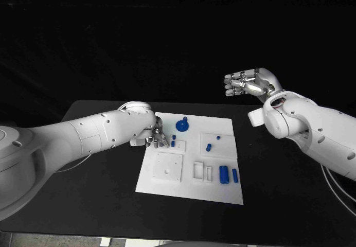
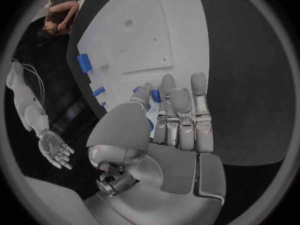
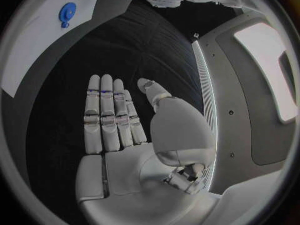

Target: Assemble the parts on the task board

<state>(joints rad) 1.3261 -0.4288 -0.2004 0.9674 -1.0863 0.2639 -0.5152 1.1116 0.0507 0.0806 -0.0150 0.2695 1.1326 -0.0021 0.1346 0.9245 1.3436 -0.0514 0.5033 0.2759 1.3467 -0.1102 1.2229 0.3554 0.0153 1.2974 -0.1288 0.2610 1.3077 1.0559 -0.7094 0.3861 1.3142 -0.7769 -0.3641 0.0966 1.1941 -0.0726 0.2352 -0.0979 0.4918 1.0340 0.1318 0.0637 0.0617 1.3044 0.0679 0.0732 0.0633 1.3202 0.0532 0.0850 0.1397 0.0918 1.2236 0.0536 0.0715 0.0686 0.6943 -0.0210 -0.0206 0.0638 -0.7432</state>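
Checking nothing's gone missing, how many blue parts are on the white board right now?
7: a round disc, two small pieces by the left hand, two small ones mid-board, and two cylinders at the near right. The hand may hide more.

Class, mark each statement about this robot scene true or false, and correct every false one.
1. The right hand is raised away from the task board, holding nothing. True.
2. The left hand is at the board's left edge, fingers by a small blue part. True.
3. The round blue part lies off the board on the black table. False: it sits on the board, near its far edge.
4. The right hand grips a blue cylinder. False: its fingers are straight and apart, and the blue cylinder lies on the board.
5. Several blue parts lie on the board's right half. True.
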